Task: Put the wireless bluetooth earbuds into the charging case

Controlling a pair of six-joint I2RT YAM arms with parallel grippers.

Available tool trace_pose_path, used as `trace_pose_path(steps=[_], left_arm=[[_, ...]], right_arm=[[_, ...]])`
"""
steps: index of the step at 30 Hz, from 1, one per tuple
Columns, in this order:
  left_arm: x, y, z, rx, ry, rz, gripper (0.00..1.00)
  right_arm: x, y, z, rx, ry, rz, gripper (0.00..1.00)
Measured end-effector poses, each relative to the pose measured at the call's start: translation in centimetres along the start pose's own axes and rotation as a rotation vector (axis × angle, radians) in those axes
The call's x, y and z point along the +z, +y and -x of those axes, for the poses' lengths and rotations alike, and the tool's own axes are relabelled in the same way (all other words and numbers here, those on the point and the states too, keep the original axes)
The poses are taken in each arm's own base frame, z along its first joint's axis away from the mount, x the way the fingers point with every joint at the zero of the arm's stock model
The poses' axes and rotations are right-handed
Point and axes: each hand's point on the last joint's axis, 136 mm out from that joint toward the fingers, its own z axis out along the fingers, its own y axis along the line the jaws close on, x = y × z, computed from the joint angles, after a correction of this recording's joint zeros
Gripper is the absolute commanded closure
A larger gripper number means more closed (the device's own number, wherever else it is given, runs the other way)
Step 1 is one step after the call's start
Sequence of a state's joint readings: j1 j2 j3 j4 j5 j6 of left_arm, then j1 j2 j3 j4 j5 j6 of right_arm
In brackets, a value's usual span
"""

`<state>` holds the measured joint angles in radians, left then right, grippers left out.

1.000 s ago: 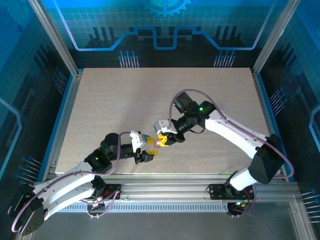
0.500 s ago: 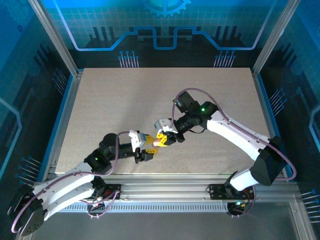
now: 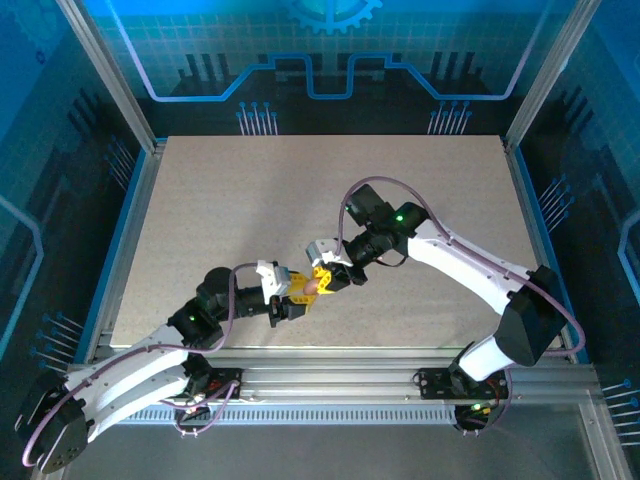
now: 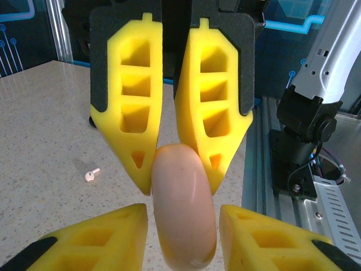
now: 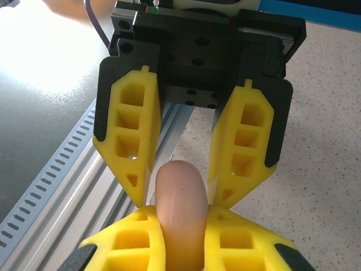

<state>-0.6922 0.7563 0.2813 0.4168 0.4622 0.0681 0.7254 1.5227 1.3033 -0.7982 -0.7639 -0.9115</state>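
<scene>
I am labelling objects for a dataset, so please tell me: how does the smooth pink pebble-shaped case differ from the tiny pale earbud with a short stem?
The pink pebble-shaped case is rounded and stemless; the tiny pale earbud has a short stem. The case sits between the fingers of the left gripper and right gripper; the earbud lies alone on the speckled table. The case looks far bigger. Both are pale pinkish.

Both arms are reaching inward over the counter (image 3: pixel 220 200), meeting tip to tip. The right pincer is clamping the pink case and the left pincer (image 3: pixel 297 291) is still open around it, fingers interleaved.
</scene>
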Motion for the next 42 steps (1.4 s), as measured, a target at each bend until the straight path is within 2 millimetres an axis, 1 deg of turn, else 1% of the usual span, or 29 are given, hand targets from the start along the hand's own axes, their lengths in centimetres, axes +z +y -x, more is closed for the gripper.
trace_pose_path(steps=[5, 8, 14, 21, 27, 32, 33, 36, 37, 42], left_arm=[[0.03, 0.02, -0.23, -0.011, 0.005, 0.000, 0.63], [0.06, 0.04, -0.17, -0.011, 0.002, 0.000, 0.67], [0.09, -0.02, -0.14, -0.010, 0.001, -0.004, 0.65], [0.09, -0.01, -0.08, -0.008, -0.002, -0.004, 0.67], [0.08, -0.01, -0.08, -0.009, -0.002, -0.004, 0.74], [0.08, 0.00, -0.18, -0.012, 0.002, -0.003, 0.83], [0.06, 0.03, -0.20, -0.013, 0.003, -0.002, 0.84], [0.01, 0.00, -0.10, -0.009, 0.000, -0.002, 0.84], [0.00, 0.00, -0.06, -0.008, -0.002, -0.001, 0.84], [-0.08, 0.00, 0.14, -0.004, -0.008, 0.002, 0.85]], right_arm=[[0.01, -0.10, 0.08, 0.005, -0.003, -0.003, 0.93], [0.01, -0.07, 0.13, 0.009, -0.006, -0.001, 0.93], [0.01, -0.04, 0.18, 0.015, -0.009, 0.001, 0.93], [0.00, -0.07, 0.38, 0.014, -0.019, 0.002, 0.93], [0.03, -0.02, 0.49, 0.026, -0.026, 0.007, 0.92], [0.01, -0.08, 0.46, 0.036, -0.022, 0.004, 0.92], [0.00, -0.11, 0.45, 0.036, -0.021, 0.003, 0.90], [-0.01, -0.13, 0.48, 0.042, -0.022, 0.003, 0.75], [-0.03, -0.14, 0.53, 0.048, -0.025, 0.003, 0.72], [-0.07, -0.40, 0.85, 0.070, -0.039, -0.003, 0.61]])
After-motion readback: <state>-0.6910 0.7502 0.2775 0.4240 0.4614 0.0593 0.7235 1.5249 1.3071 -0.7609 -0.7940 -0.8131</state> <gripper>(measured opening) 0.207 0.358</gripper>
